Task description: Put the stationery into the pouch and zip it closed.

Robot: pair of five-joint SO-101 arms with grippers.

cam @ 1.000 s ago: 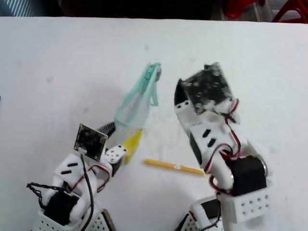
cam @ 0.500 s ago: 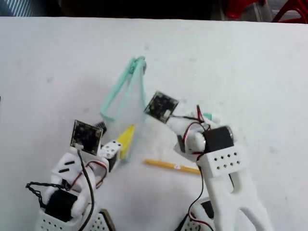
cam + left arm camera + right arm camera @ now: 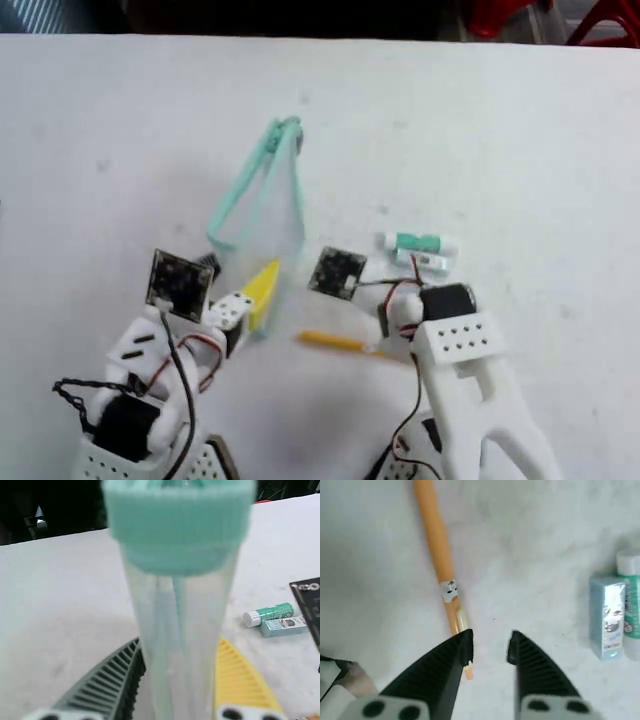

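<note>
Grips the near end of the clear, teal-zipped pouch (image 3: pixel 180 605) in the left claw (image 3: pixel 180 647), clamped tight from both sides. Holds the right claw (image 3: pixel 490 637) slightly apart, low over the white surface (image 3: pixel 120 120), one side right at the end of the orange pencil (image 3: pixel 437 545). Farther out, well apart from the pouch: green glue stick (image 3: pixel 420 241) and small pale-blue box (image 3: pixel 425 261), lying side by side.

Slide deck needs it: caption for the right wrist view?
Right gripper, jaws slightly apart, above the end of the orange pencil; glue stick and small silver box lie nearby.
</note>
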